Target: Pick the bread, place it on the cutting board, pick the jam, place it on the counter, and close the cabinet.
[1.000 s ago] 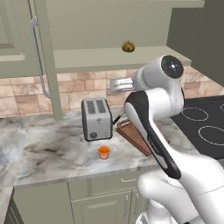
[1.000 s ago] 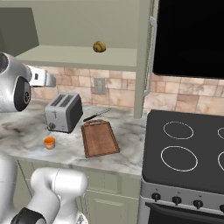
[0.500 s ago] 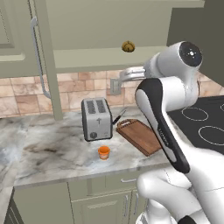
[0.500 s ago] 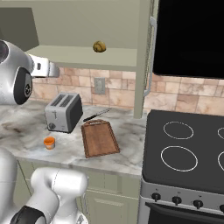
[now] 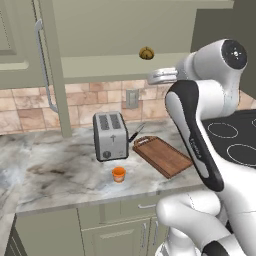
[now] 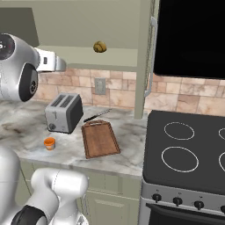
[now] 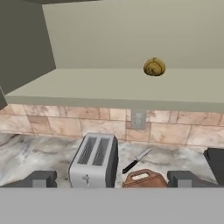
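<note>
Tan tiled backsplash (image 5: 90,100) with outlet (image 5: 132,98), black stovetop (image 6: 189,149), olive base cabinets (image 5: 100,235)

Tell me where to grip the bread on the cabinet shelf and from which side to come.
Grip the bread across its widest middle, coming in level from the open front of the cabinet. It is a small round bun sitting alone on the shelf, with free space on both flanks, so the jaws can probably straddle it; a top approach looks cramped.
</note>
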Tool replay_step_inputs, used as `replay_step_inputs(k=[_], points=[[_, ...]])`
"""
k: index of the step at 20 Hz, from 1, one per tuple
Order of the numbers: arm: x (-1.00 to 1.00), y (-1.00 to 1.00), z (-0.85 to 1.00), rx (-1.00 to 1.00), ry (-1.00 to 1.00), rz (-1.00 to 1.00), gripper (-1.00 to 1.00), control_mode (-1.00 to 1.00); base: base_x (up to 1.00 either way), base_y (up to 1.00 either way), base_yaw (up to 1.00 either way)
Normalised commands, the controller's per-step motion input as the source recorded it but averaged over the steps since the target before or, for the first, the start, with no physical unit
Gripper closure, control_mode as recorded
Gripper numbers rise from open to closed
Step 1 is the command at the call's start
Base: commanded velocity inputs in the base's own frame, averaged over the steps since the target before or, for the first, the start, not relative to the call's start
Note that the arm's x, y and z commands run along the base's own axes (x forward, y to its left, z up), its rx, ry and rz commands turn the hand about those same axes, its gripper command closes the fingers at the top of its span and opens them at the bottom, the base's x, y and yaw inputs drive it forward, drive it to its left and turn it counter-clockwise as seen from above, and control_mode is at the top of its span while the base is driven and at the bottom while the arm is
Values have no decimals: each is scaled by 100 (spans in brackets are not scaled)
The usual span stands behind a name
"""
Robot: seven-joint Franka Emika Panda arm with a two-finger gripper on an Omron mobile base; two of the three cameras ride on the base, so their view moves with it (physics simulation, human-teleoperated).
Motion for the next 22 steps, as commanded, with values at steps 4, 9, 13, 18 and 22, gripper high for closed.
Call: replay_step_inputs(k=[4, 9, 13, 18, 22], points=[[0, -19, 8, 0, -4, 0, -100, -100, 0, 0, 0], [2, -19, 4, 0, -2, 0, -100, -100, 0, 0, 0], [7, -18, 4, 0, -1, 0, -100, -100, 0, 0, 0], [15, -13, 5, 0, 0, 0, -100, -100, 0, 0, 0], [25, -8, 2, 0, 0, 0, -100, -100, 0, 0, 0]])
